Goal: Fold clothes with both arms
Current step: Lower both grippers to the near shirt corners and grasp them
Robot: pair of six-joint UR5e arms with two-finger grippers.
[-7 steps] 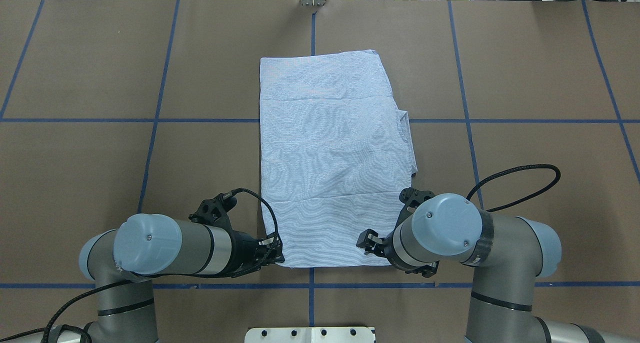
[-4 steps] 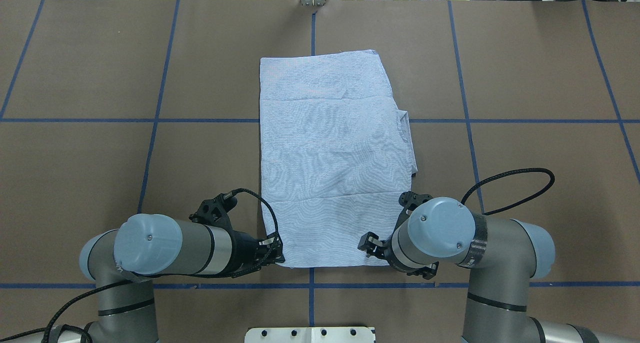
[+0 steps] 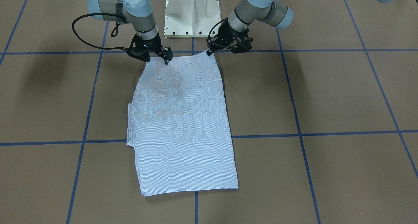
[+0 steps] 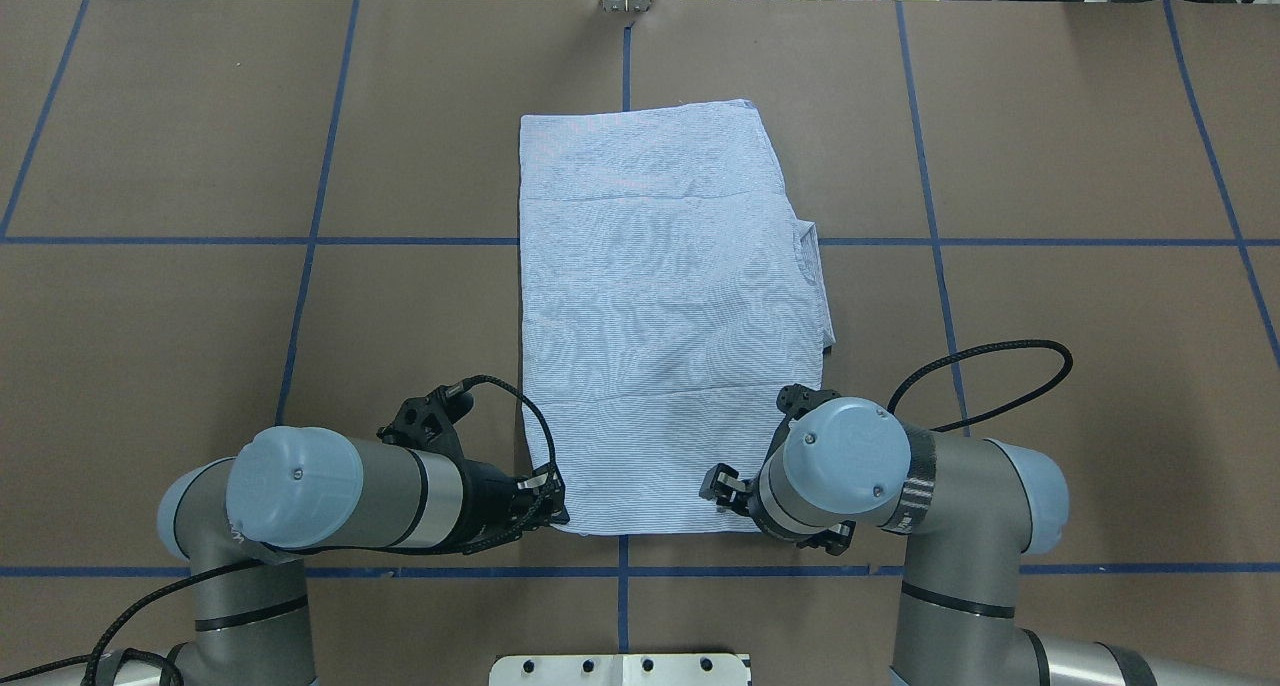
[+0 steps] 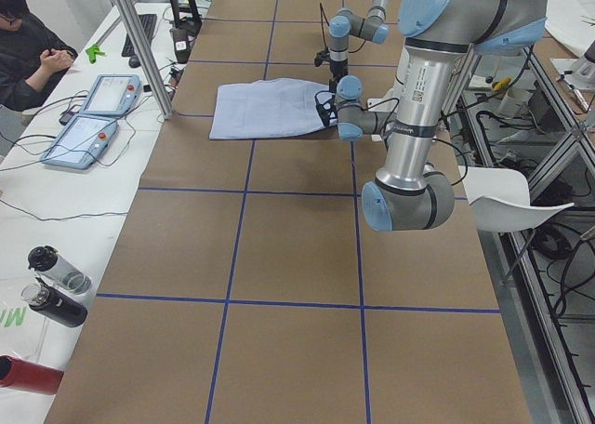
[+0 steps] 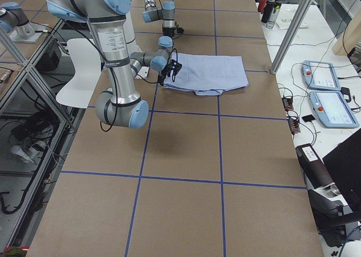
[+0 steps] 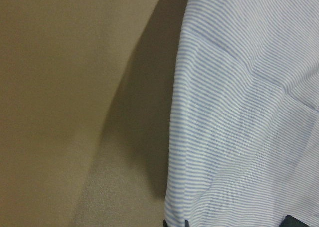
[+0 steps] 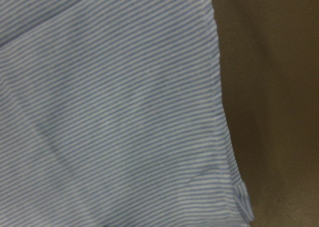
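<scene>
**Both grippers down at the near hem of the folded shirt**

The biggest thing in the shot is the brown paper-covered table (image 4: pixel 150 116), marked into big squares by blue tape lines (image 4: pixel 400 240). The light blue and white finely striped shirt (image 4: pixel 660 306) lies flat in the middle of it, folded into a long rectangle that runs away from the robot. Its far end is close to the far edge of the table. A small flap of fabric sticks out along its right side, about halfway down.

The silver-grey left arm with light blue joint caps (image 4: pixel 330 491) comes in low from the left. The matching right arm (image 4: pixel 940 486) comes in from the right. Both reach for the end of the shirt nearest the robot. The white pedestal base (image 3: pixel 192 11) sits between them at the near edge.

The black left gripper (image 3: pixel 209 51) is at the near left corner, pinched closed on the fabric. That corner is pulled up a bit off the table, with a shadow under the edge in the left wrist view. The black right gripper (image 3: pixel 166 59) points down onto the near hem, a little inside the right corner, with one fingertip touching the cloth. Its fingers are wide apart.

A black cable (image 4: pixel 1000 361) loops over the table to the right of the right arm.
</scene>
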